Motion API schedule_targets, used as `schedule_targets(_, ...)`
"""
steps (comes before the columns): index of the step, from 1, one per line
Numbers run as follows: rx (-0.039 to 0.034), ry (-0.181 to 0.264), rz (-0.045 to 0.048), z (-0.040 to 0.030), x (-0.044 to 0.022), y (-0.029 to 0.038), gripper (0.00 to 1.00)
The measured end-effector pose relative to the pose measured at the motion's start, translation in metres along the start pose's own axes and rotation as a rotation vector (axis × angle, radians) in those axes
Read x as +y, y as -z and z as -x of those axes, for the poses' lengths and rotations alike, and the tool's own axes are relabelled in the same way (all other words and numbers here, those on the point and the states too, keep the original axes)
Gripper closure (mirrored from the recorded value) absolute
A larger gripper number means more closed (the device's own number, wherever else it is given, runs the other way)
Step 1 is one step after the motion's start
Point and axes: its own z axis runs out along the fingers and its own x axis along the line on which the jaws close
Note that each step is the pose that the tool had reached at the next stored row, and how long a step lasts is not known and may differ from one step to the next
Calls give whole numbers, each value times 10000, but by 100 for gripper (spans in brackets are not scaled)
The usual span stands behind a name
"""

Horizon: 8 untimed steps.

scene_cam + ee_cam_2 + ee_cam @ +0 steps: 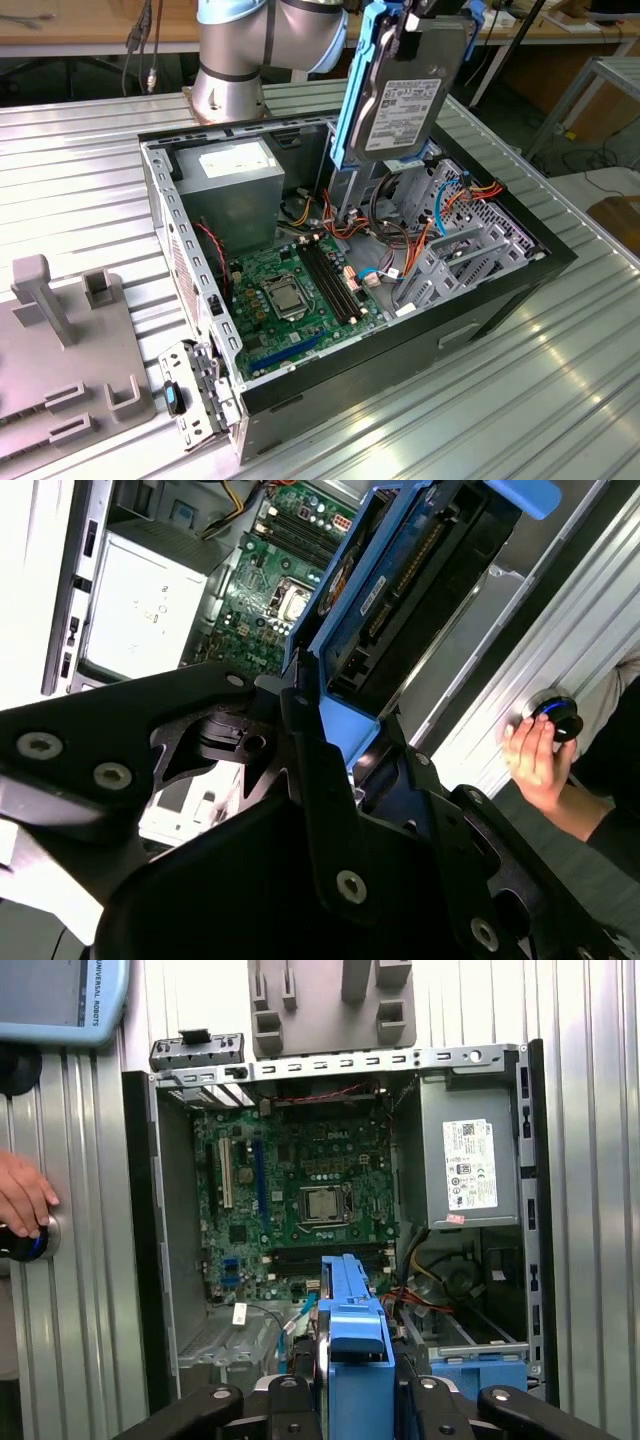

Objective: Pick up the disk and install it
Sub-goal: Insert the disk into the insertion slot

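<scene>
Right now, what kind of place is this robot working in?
Probably a robot lab or workshop. A robot arm holds the disk over an open computer case on a ribbed metal table, and wooden workbenches with hanging cables stand behind.

On the ribbed metal tabletop [560, 400] an open computer case [400, 365] is laid centrally, with a grey fixture [60, 370] set beside it.

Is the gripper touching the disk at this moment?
Touching. In the second wrist view the gripper clamps the blue frame of the disk from both sides, with no gap.
</scene>
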Motion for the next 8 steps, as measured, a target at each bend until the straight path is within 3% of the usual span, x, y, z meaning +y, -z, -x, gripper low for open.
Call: schedule_targets(8,8,48,-2,-78,-70,-6,63)
